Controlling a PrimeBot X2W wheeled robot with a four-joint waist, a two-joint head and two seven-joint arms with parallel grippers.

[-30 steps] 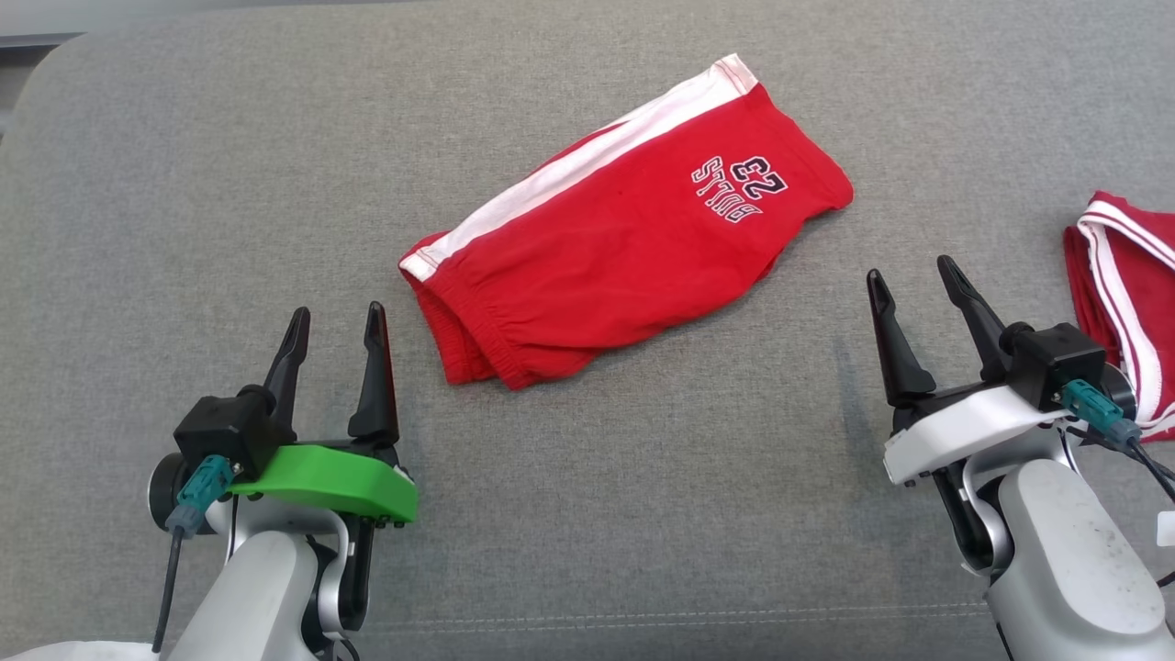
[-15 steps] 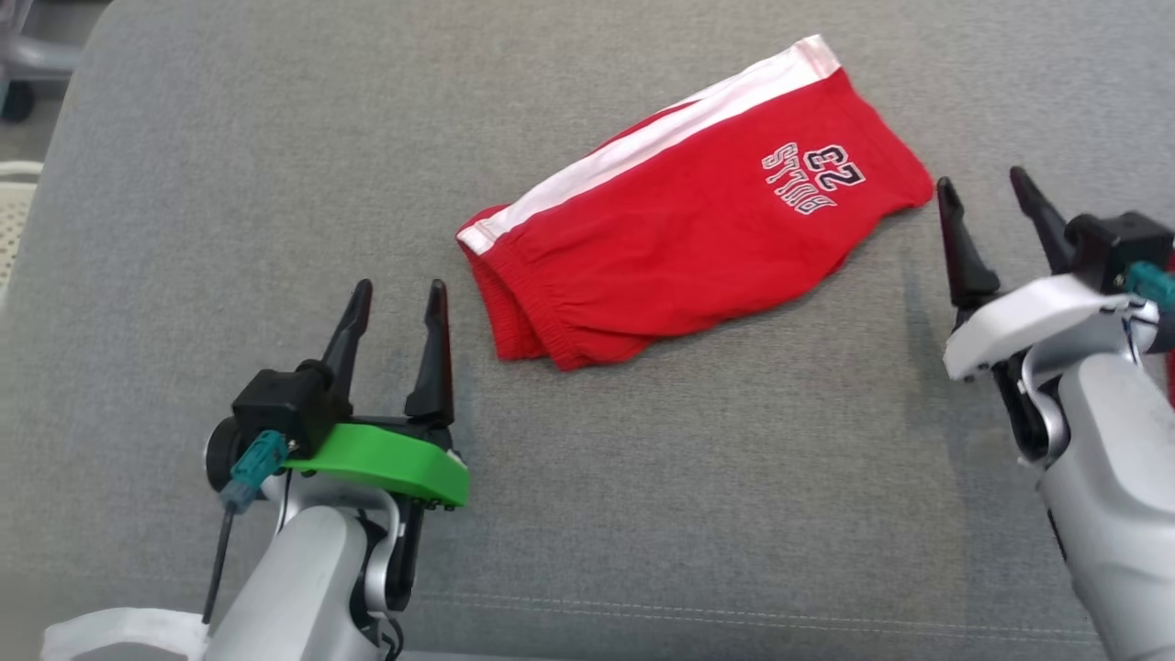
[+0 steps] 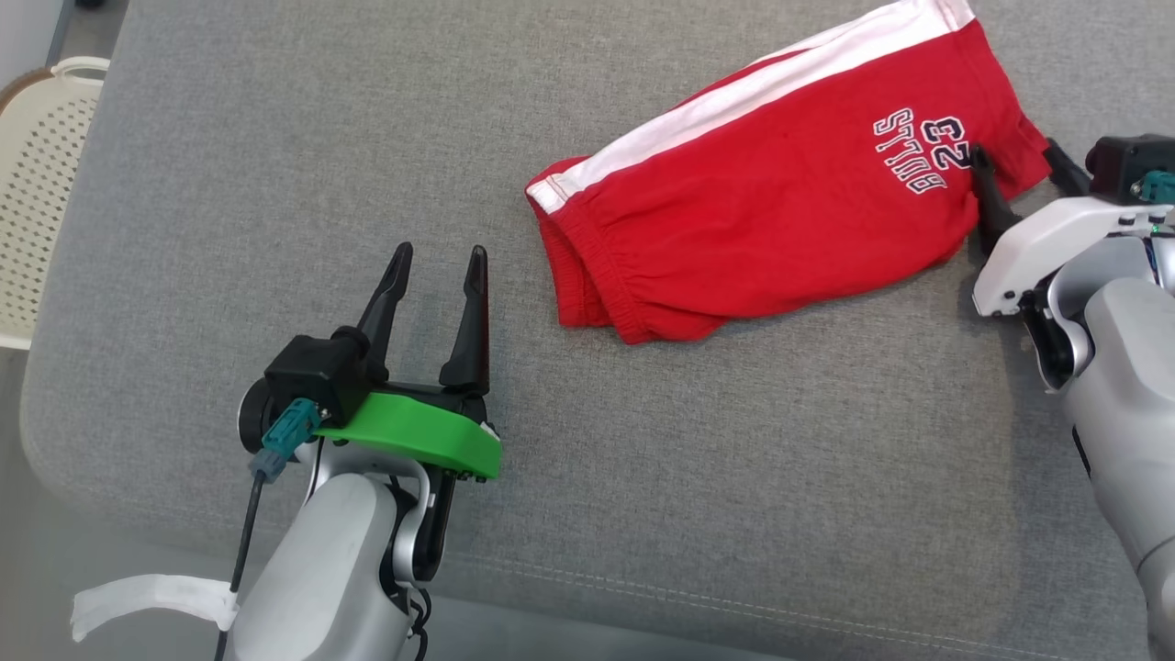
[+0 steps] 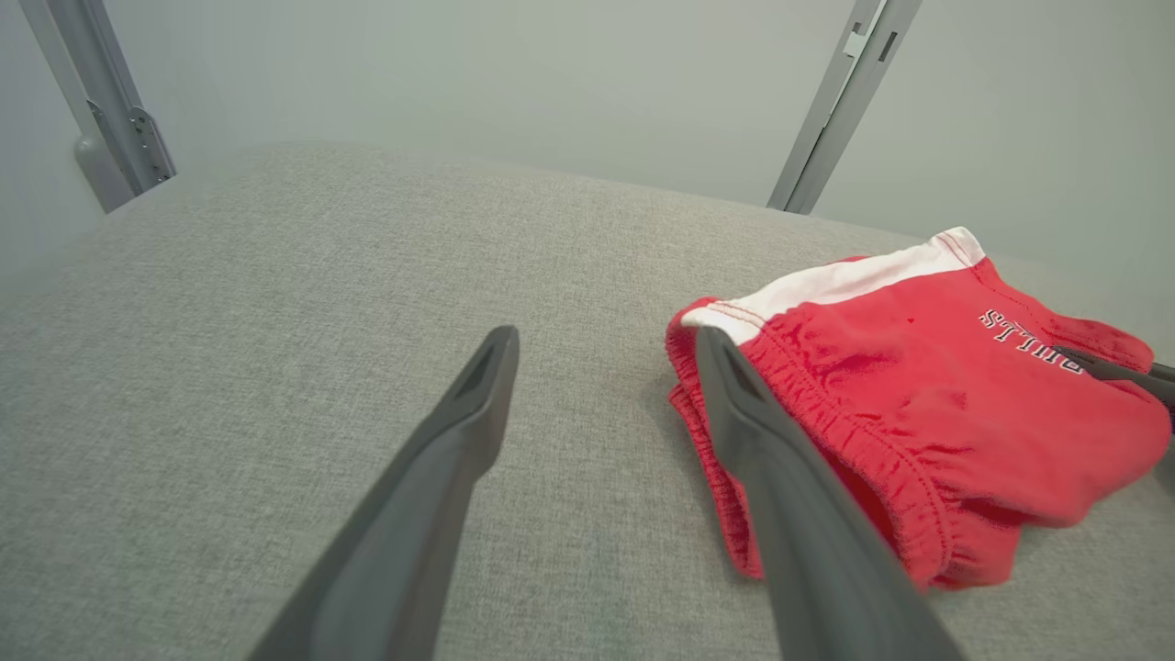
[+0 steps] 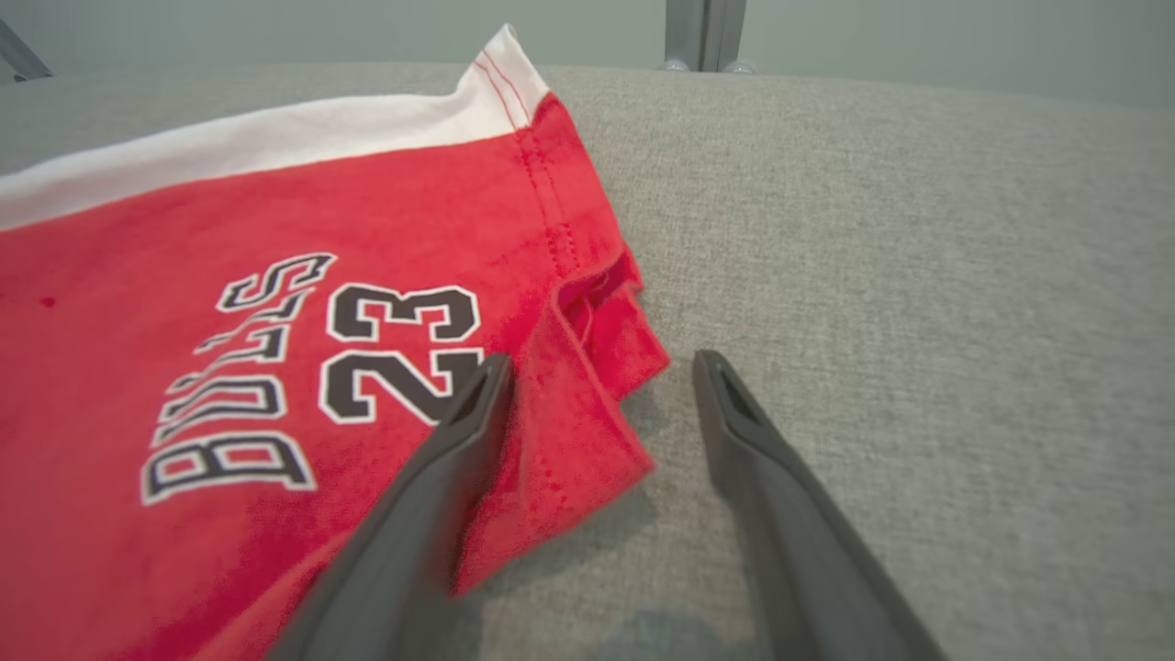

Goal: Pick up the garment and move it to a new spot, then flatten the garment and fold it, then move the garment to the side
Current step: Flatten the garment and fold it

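Note:
The garment is a pair of red shorts with a white side stripe and a "BULLS 23" print, lying folded on the grey cushion. My left gripper hangs open above the cushion, just left of and nearer than the elastic waistband. In the left wrist view the gripper has bare fabric between its fingers, with the waistband beside the right finger. My right gripper is open at the garment's hem corner. Seen in the right wrist view, that gripper has the hem corner between its fingers.
A cream perforated basket stands off the cushion's left edge. The cushion's front seam runs close below my arms. Metal posts rise behind the cushion against a pale wall.
The head camera has swung left, so the whole picture shifted right. My right gripper has moved down to the garment's hem corner and now straddles it. Both grippers stayed open.

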